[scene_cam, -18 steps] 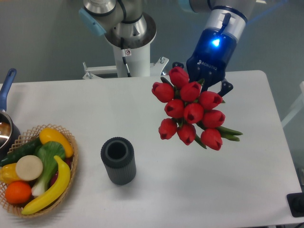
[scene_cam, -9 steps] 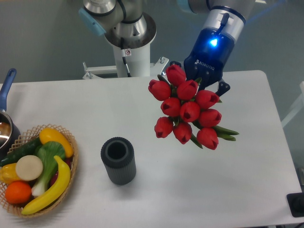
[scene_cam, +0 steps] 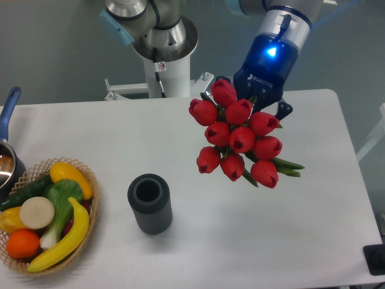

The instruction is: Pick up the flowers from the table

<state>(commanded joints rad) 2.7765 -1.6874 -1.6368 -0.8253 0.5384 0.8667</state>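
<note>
Flowers [scene_cam: 240, 135], a bunch of red tulips with green leaves, are seen held up above the right half of the tabletop [scene_cam: 289, 241], with the blooms turned toward the camera and the stems sticking out past them toward the lower right. Nearest the front edge, at the left corner, a round wicker basket [scene_cam: 90, 208] is placed; it is filled with a banana [scene_cam: 63, 241], an orange [scene_cam: 23, 243], a yellow pepper [scene_cam: 70, 176], a cucumber [scene_cam: 27, 191] and a green leafy vegetable [scene_cam: 61, 201]. Just right of the basket, toward the middle of the front edge, a dark ribbed cylindrical vase [scene_cam: 150, 203] is stood upright, well apart from the bunch. At the left edge, a pot with a blue handle [scene_cam: 7, 117] is partly cut off by the frame. Behind the bunch, near the far edge, the gripper [scene_cam: 246, 99] is seen with a blue light lit on its dark body; the jaws are closed around the stems, though the contact itself is covered by the blooms. Beyond the far edge, the arm's base [scene_cam: 162, 60] is mounted.
</note>
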